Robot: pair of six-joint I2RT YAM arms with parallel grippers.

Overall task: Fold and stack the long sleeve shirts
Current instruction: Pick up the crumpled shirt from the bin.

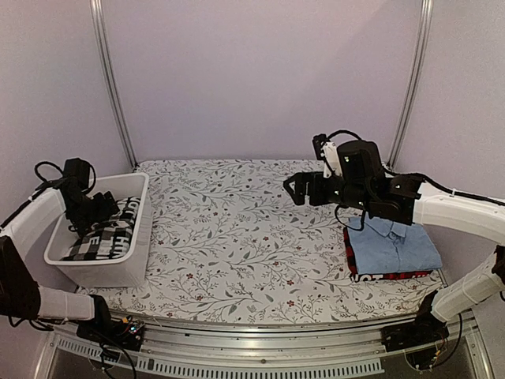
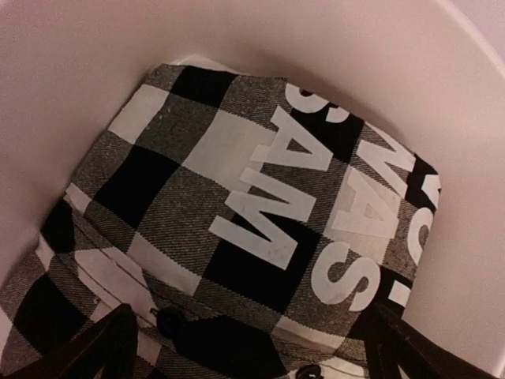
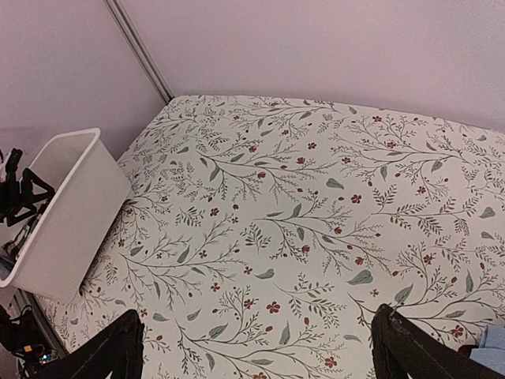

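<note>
A black-and-white checked shirt (image 1: pixel 106 237) with white lettering lies crumpled in the white tub (image 1: pixel 144 225). My left gripper (image 1: pixel 99 209) hangs open just above it inside the tub. In the left wrist view the checked shirt (image 2: pixel 237 229) fills the middle and lower part of the frame, and the left gripper (image 2: pixel 252 355) has nothing between its spread fingers. At the right, a folded light blue collared shirt (image 1: pixel 394 245) lies on a folded red-and-black shirt (image 1: pixel 387 276). My right gripper (image 1: pixel 304 189) is raised over the table, left of that stack, open and holding nothing.
The flowered tablecloth (image 1: pixel 237 229) covers the table between tub and stack. In the right wrist view the tub (image 3: pixel 63 213) stands at the left edge and a corner of the blue shirt (image 3: pixel 491 343) shows at bottom right. Metal frame posts (image 1: pixel 114 87) stand behind.
</note>
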